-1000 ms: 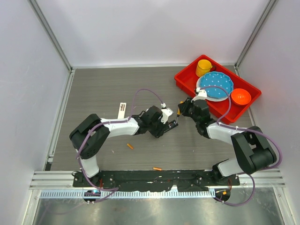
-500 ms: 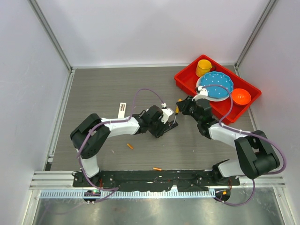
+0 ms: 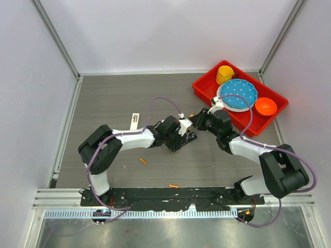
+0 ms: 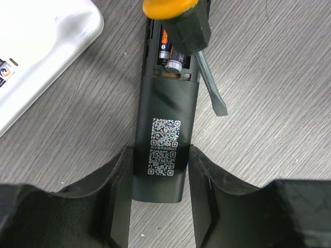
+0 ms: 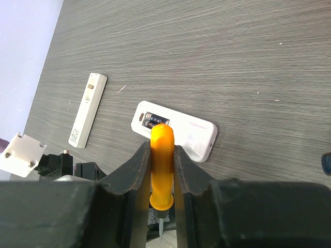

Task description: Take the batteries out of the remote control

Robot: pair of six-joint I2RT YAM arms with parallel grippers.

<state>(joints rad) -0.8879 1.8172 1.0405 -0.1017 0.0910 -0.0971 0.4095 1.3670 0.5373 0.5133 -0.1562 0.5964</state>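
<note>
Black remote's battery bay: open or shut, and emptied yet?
Open, not emptied: the black remote shows an uncovered bay at its far end, with a battery lying inside beside the screwdriver.

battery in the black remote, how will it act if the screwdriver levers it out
The battery is a small smooth cylinder, so it will probably roll on the table once free. It lies askew in the black remote, so it may come out easily. It looks rigid, metal-ended; the screwdriver tip likely won't dent it.
</note>
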